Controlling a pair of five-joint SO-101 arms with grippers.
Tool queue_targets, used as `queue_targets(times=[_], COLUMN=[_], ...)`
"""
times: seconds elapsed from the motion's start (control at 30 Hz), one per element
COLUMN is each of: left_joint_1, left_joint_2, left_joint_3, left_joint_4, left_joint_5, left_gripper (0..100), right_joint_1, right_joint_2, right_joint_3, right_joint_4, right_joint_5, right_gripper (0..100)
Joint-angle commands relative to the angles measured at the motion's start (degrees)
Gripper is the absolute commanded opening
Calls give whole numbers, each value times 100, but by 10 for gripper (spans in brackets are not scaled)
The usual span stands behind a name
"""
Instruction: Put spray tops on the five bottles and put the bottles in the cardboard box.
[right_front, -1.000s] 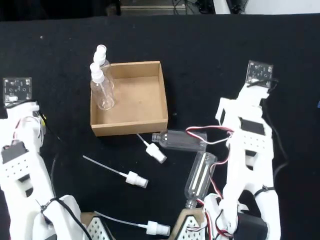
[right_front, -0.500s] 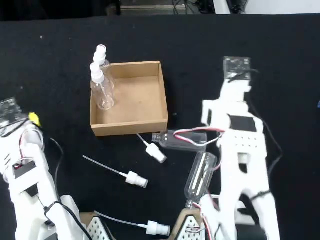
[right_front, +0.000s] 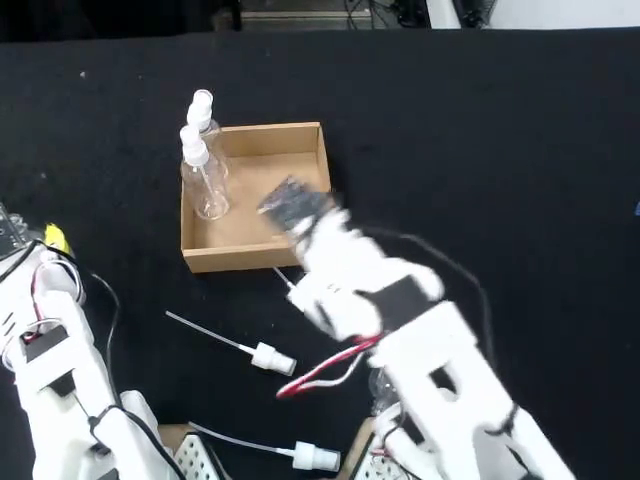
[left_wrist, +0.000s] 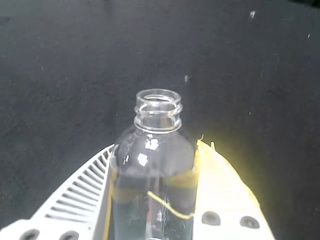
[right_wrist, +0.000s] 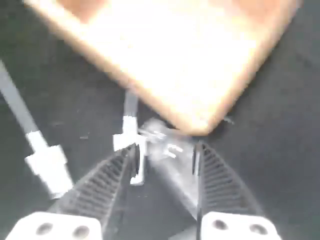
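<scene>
Your left hand (left_wrist: 157, 150) was closed on a bottle without a top (left_wrist: 156, 172). Its fingers pressed both sides of the clear body, and the open neck pointed out over the dark surface (left_wrist: 260, 75). Your right hand (right_wrist: 162, 157) was spread open just off the near right corner of the cardboard box (right_front: 225, 257). A lying bottle (right_wrist: 172, 167) showed blurred between its fingers, with a spray top (right_wrist: 128, 142) just beside it. Two topped bottles (right_front: 210, 190) stood upright inside the box at its far left corner. A second spray top (right_front: 272, 358) lay between the box and the surface's near edge. A third spray top (right_front: 316, 459) lay at that edge.
</scene>
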Motion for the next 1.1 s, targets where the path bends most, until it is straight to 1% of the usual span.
queue_targets(times=[0.0,0.1,0.2,0.27,0.37,0.43,0.6,0.7,0.8,0.9,1.07], left_joint_1=[-198,-409,-453,-409,-418,-409,-409,-409,-409,-400,-400], left_joint_2=[-642,-1292,-2075,-2602,-3446,-4000,-4976,-5380,-5679,-5837,-5846], left_joint_3=[145,435,813,1112,1552,1824,1815,1807,1789,1780,1780], left_joint_4=[-132,-141,-141,-141,-141,-97,870,1275,1582,1741,1741], left_joint_5=[79,88,132,387,958,1152,1204,1213,1222,1222,1222], left_gripper=[30,30,30,30,30,30,30,30,30,30,30], right_joint_1=[-888,-1433,-1714,-1732,-1749,-1829,-2127,-2145,-2145,-2145,-2145], right_joint_2=[497,919,1376,1684,2000,2149,2273,2308,2308,2308,2308], right_joint_3=[-4,110,268,259,198,163,180,207,514,804,866], right_joint_4=[18,-281,-721,-844,-870,-879,-879,-897,-1319,-1679,-1697], right_joint_5=[26,-123,-246,-246,-246,-246,-246,-246,-246,-246,-246], right_gripper=[172,173,174,174,174,174,175,175,175,175,175])
